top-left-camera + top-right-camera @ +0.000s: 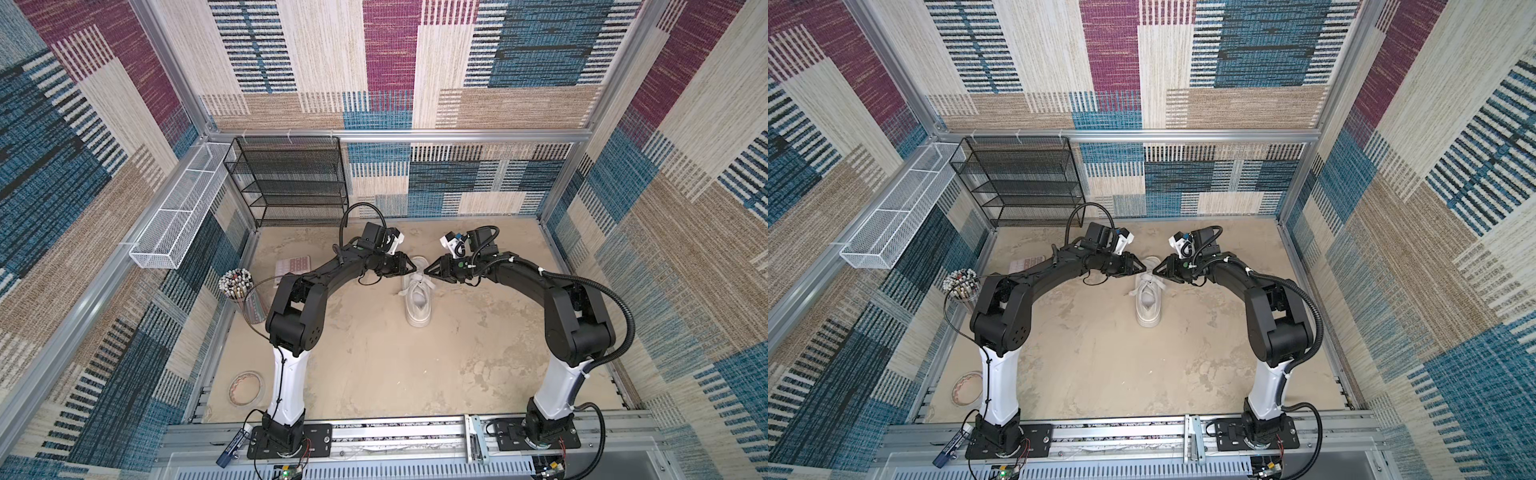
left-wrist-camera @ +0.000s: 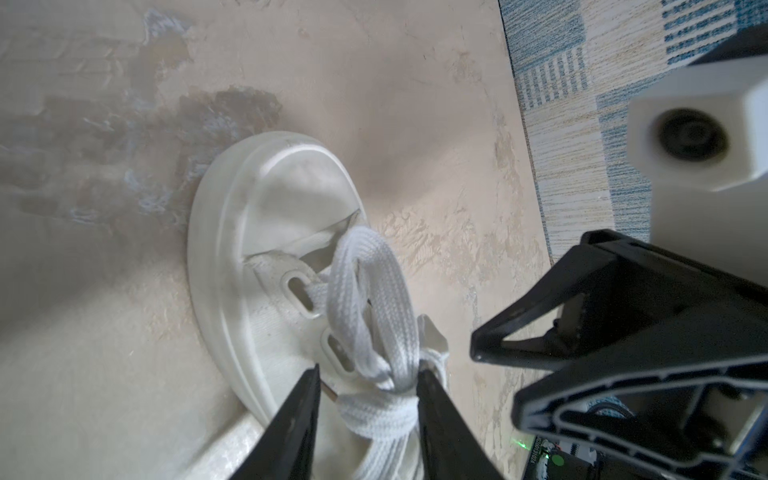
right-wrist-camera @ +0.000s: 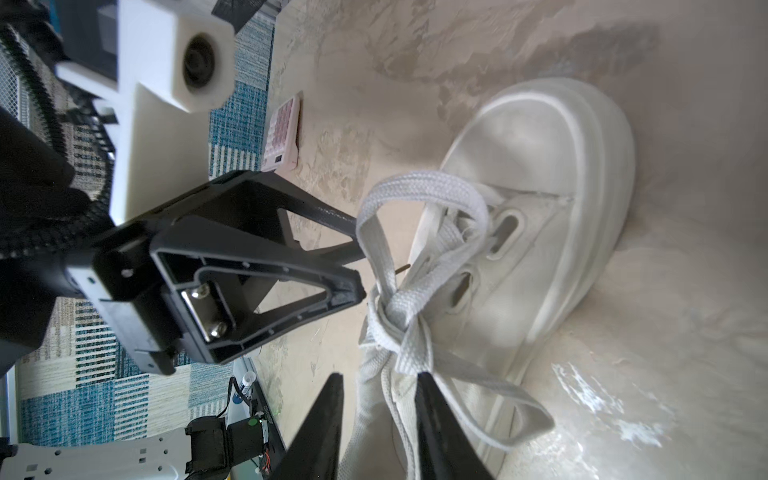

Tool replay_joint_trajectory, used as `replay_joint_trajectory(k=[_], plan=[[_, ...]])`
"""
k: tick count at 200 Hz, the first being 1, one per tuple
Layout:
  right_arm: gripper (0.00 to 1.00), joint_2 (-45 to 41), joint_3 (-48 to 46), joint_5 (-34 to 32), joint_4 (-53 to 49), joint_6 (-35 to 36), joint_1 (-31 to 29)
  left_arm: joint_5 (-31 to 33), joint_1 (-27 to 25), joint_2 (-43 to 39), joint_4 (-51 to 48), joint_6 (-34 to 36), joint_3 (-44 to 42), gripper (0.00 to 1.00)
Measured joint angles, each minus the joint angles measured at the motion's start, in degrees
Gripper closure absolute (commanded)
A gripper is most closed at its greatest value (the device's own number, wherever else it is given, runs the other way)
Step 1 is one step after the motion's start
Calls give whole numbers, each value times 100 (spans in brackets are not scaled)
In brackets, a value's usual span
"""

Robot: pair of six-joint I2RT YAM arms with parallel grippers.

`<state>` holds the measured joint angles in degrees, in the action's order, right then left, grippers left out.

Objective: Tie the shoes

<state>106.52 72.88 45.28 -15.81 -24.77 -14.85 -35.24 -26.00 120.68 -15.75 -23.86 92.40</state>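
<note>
Above shoe (image 1: 417, 299) middle, knot (image 2: 382, 411) between half-open left pincer (image 2: 369, 372) tips, ungripped; right pincer (image 3: 379, 376) half-open, empty, just beside.

The beige mottled desk (image 1: 374, 353) carries a white low-top sneaker with thick platform sole (image 1: 417, 301), upright on its sole. In both top views, a flat pink-keyed calculator (image 1: 293, 266) lies left of the sneaker, slightly beyond it. A clear cup of pens (image 1: 243, 291) stands further left. A tape roll (image 1: 245, 388) lies left of the sneaker, well nearer the arm bases.
</note>
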Motion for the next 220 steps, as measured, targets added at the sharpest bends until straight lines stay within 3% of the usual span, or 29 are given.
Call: replay_joint_trajectory(k=[19, 82, 108, 132, 161, 199, 210, 220], plan=[[69, 122, 68, 76, 13, -70, -13, -39, -24, 7, 15, -22, -37, 58], [72, 415, 101, 122, 149, -136, -17, -94, -61, 133, 50, -120, -59, 75], [75, 507, 155, 120, 144, -133, -20, -96, -63, 133, 72, -120, -72, 93], [79, 544, 164, 111, 142, -131, -31, -94, -63, 98, 74, -120, -87, 99], [84, 575, 164, 98, 140, -107, -46, -90, -63, 4, 72, -109, -87, 95], [85, 577, 157, 61, 142, -105, -50, -44, -59, -70, -70, -42, -87, 98], [85, 577, 142, 61, 144, -105, -50, 2, -55, -109, -98, -11, -105, 94], [85, 584, 127, 61, 146, -105, -50, 31, -48, -149, -136, 2, -133, 82]])
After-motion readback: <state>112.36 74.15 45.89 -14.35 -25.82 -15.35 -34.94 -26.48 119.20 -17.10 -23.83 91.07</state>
